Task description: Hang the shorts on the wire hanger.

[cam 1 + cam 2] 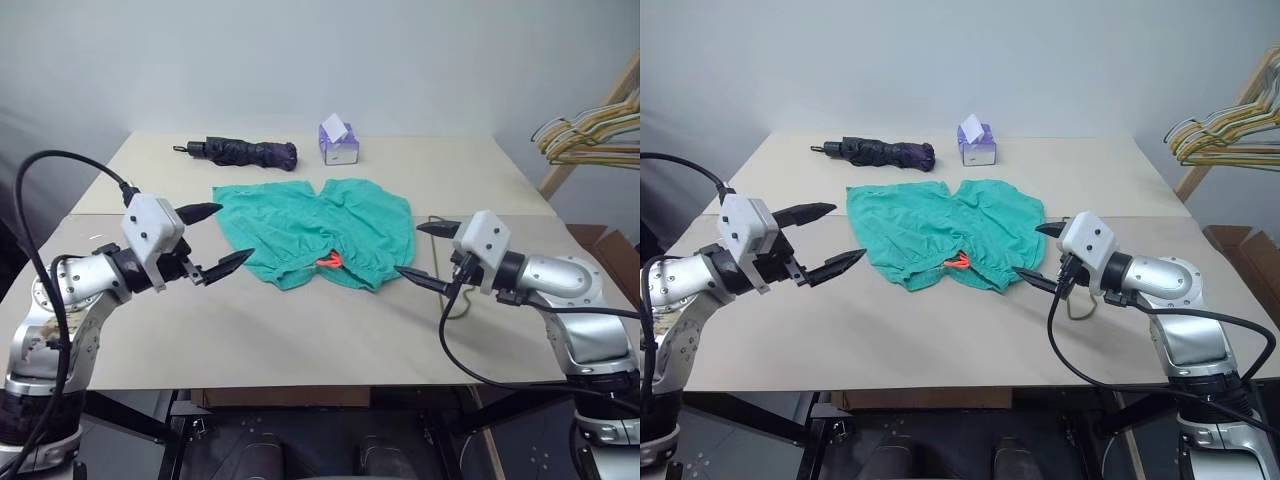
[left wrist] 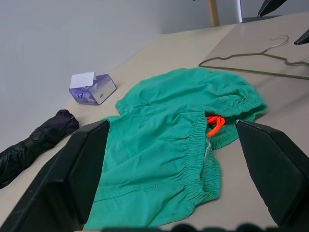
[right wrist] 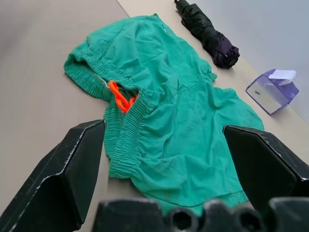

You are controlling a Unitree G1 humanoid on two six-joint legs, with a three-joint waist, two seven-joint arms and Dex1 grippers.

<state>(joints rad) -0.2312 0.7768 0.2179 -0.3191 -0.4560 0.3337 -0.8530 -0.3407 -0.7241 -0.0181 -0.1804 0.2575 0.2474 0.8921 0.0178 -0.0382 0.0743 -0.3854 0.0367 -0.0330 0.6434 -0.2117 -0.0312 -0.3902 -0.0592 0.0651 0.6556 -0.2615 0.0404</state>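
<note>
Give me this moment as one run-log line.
left gripper: open, empty, left of shorts | right gripper: open, empty, right of shorts | shorts: flat on table | wire hanger: on table beside shorts | hanging: not started

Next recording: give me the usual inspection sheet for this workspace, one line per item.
Surface: beige table, two boards butted together.
Job's things: shorts lie flat mid-table, waistband toward the robot; wire hanger flat on the table beside them, on the robot's right.
Clutter: folded umbrella and tissue box at the far edge.
Grippers: left gripper and right gripper both open, empty, flanking the shorts.
Cables: black cable loops over the left arm; another hangs under the right.
Surroundings: bunch of hangers on a rack at right; plain wall.
</note>
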